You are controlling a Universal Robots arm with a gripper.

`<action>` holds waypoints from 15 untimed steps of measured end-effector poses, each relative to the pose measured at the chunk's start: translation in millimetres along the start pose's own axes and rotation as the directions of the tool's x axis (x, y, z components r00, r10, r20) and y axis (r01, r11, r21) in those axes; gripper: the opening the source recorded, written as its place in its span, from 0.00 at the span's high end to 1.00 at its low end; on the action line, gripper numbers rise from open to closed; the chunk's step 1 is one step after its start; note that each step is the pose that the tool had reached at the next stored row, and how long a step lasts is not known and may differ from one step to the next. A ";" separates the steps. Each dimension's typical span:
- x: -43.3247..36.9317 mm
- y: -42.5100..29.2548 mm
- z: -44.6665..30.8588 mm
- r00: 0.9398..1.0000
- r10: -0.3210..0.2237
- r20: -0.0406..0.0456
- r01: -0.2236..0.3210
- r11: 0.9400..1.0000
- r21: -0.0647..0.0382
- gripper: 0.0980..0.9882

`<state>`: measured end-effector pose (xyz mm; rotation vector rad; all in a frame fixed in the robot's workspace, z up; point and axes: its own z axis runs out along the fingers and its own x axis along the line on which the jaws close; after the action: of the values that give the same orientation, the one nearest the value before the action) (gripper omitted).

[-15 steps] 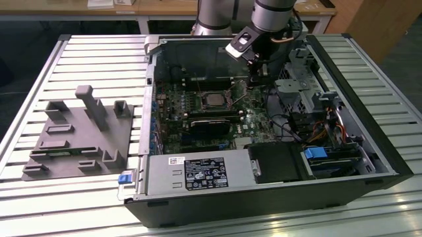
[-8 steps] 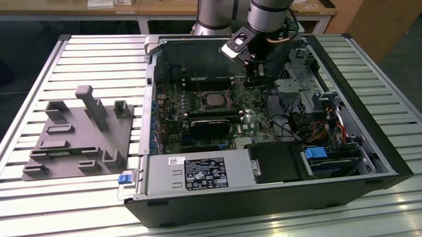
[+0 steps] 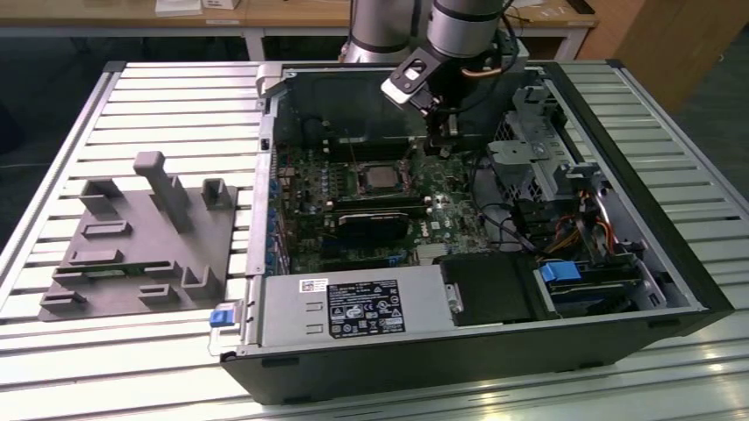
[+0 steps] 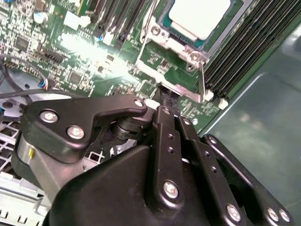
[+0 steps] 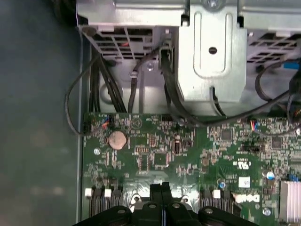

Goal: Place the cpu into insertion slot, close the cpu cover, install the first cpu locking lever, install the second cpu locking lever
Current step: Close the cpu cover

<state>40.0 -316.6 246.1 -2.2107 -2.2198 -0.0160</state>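
Carrier: an open computer case (image 3: 685, 294) lies on the slatted tabletop (image 3: 164, 96). Its green circuit board (image 3: 307, 228) faces up inside.
Cpu: the cpu (image 4: 200, 16) sits flat in the insertion slot (image 4: 187, 37), silver face up. The slot is near the board's middle, toward the case's far wall.
Cpu cover: the cpu cover (image 4: 160, 35) seems to lie down around the chip, whose face shows through the window. I judge it closed, though its latch edge is hard to read.
Locking lever: one thin metal locking lever (image 4: 201, 80) runs along the slot's side, low against the board. I cannot tell whether it is hooked, or which of the two it is.
Claw: the claw (image 4: 165, 92) has its fingers together with no gap showing. The tips are down at the slot bracket's edge, on the side toward the drive cage (image 5: 211, 47). They pinch nothing there.
Done: placing the chip, and probably shutting the cover.
Left: by my reading at least one lever, perhaps both, since the claw is down by the lever end.
Elsewhere: a grey fixture tray (image 3: 140, 237) rests near the tabletop's edge, on the exterior view's left and close beside the case.
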 end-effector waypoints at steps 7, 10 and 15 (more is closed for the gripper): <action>0.1 -11.3 0.6 1.000 0.000 0.000 0.000 1.000 0.000 0.98; 0.1 -15.7 1.1 1.000 0.000 0.000 0.000 1.000 0.000 0.98; 0.1 -23.8 1.9 1.000 0.000 0.000 0.000 1.000 0.000 0.98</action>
<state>16.1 -316.5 244.2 -2.2107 -2.2199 -0.0158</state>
